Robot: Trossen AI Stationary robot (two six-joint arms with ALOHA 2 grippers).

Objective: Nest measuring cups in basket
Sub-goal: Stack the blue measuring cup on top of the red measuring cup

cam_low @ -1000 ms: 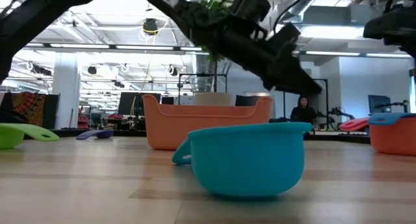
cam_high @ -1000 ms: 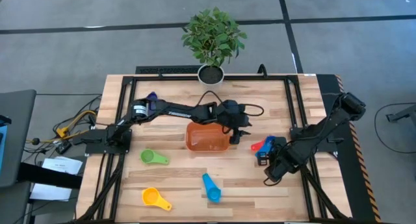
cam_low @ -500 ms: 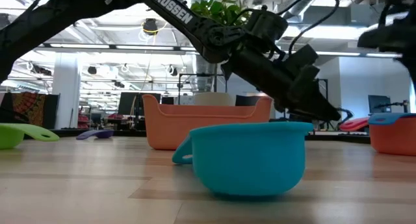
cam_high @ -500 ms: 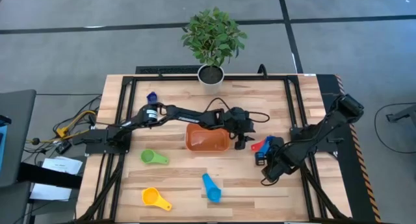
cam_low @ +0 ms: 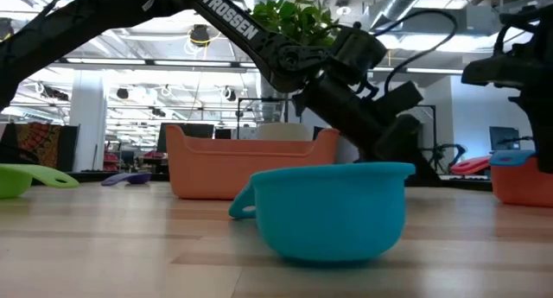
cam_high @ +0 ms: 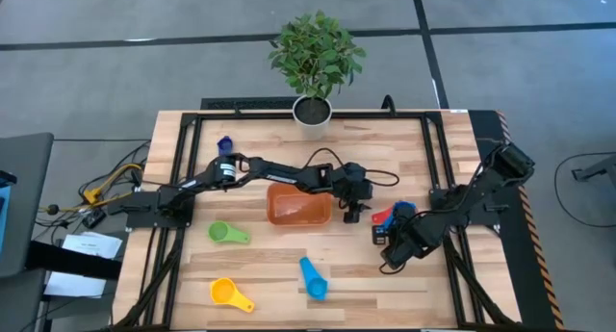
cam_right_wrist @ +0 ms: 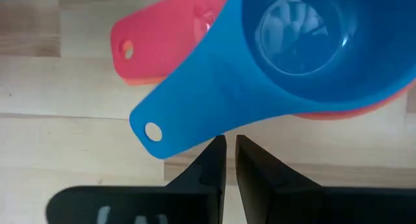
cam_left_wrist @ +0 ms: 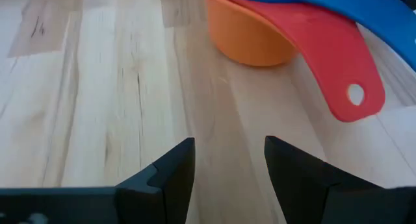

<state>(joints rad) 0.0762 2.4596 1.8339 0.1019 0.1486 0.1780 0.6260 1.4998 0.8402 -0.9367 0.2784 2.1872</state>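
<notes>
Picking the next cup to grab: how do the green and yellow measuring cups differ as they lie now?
The green measuring cup lies nearer the orange basket, handle pointing right; the yellow measuring cup sits by the table's front edge, handle angled right and frontward. They differ in colour. Both sit upright, alone on the left side, untouched.

High view: overhead, straight down, whole tabletop (cam_high: 289, 274) w/ both arms; low view: at tabletop height, level across to the room, light blue cup (cam_low: 328, 210) very near the lens; left wrist view: close, looks past the left end effector (cam_left_wrist: 226, 162) at the red handle (cam_left_wrist: 338, 62) just ahead; right wrist view: closer yet, blue cup (cam_right_wrist: 305, 49) right ahead of the right end effector (cam_right_wrist: 230, 160); both wrist views share that stacked pile.
</notes>
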